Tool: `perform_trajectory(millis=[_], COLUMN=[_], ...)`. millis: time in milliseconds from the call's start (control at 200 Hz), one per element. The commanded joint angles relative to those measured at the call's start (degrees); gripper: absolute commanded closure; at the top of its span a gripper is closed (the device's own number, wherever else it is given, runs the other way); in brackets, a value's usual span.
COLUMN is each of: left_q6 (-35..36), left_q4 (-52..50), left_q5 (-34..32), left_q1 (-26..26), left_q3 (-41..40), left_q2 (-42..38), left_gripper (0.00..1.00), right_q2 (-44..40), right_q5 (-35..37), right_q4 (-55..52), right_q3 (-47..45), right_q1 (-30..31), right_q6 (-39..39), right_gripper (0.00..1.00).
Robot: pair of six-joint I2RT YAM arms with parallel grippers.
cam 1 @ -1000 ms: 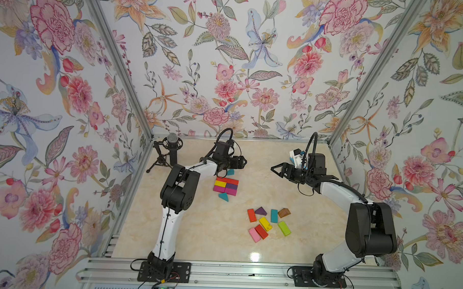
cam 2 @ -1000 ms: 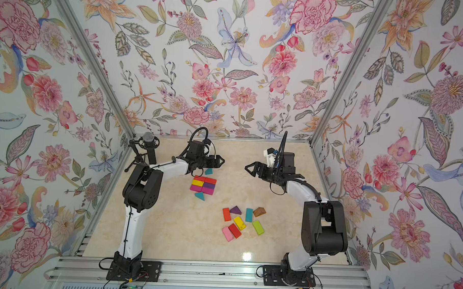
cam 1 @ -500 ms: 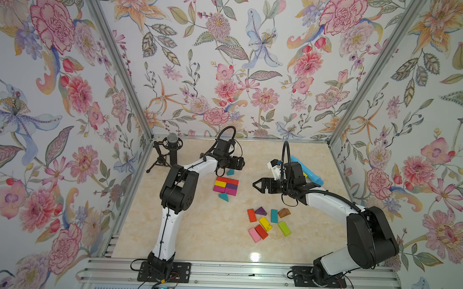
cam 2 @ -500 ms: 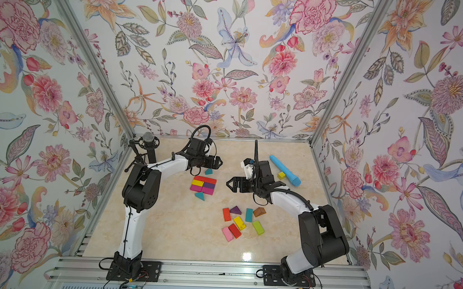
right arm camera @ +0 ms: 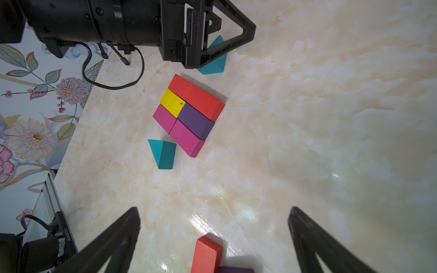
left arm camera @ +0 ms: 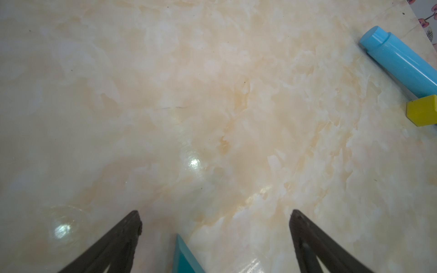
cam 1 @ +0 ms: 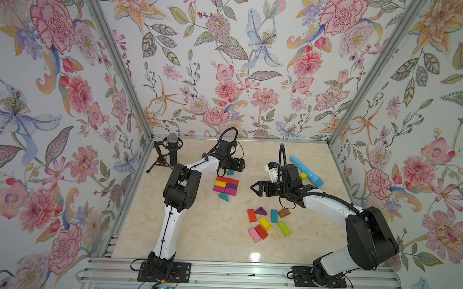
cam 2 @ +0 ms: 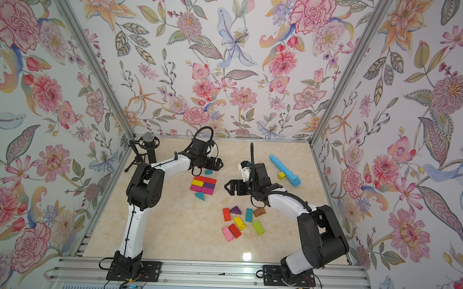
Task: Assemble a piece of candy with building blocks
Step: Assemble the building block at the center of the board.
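Left wrist: teal wedge (left arm camera: pixel 185 257) between end effector (left arm camera: pixel 214 216) jaws.

The only lettering I can see is a short line of small white print running along a black housing (right arm camera: pixel 62 232) in the right wrist view. It sits beside the aluminium rail (right arm camera: pixel 54 191) at the edge of the table (right arm camera: pixel 307 118), roughly seven o'clock from the joined bricks (right arm camera: pixel 189 113) as the top views lay things out. It is too small and blurred for me to read. Nothing else carries legible words, numbers or a brand.
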Motion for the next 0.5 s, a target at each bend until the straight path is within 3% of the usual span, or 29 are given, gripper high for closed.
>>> perform_trajectory(millis=[0, 495], left_q6=[1.5, 3.3], left_q4=[-1.3, -4.8], left_q5=[0.4, -0.1], left_q1=[-1.0, -3.6], left_q3=[2.2, 6.5], left_q2=[2.0, 4.3], left_gripper=[0.01, 0.01], right_q2=[-2.0, -2.3], right_q5=[0.8, 0.1], right_q4=[1.5, 1.5], right_q3=[0.4, -0.2], right_q1=[-0.1, -3.1], right_q6=[-0.6, -0.7], right_gripper=[0.00, 0.00])
